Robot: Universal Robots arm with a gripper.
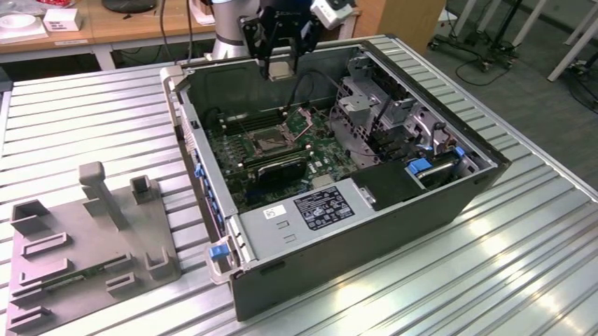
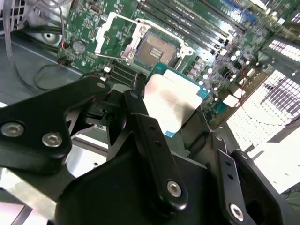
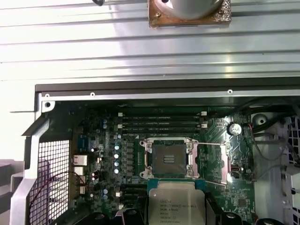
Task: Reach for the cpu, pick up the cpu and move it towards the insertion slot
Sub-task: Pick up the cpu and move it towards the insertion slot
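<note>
1. 1 pincer [image 1: 280, 68] hangs in the upper middle of the exterior view, above the back edge of the open computer case [image 1: 449, 203], and it pinches the cpu [image 2: 171, 103] by its edges between dark fingers [image 2: 140, 126].
2. Lifted clear of the board, the cpu shows its pale metal face near the middle of the second wrist view and at the bottom centre of the first wrist view [image 3: 176, 204].
3. Directly beyond the held chip lies the insertion slot [image 3: 169, 158], frame open and dark centre bare, on the green circuit board [image 1: 323, 143].
4. Chip and socket look roughly square to each other, apart, not yet touching.
5. Beside the case, the ribbed tabletop [image 1: 523, 280] carries a grey fixture [image 1: 89, 245].
</note>
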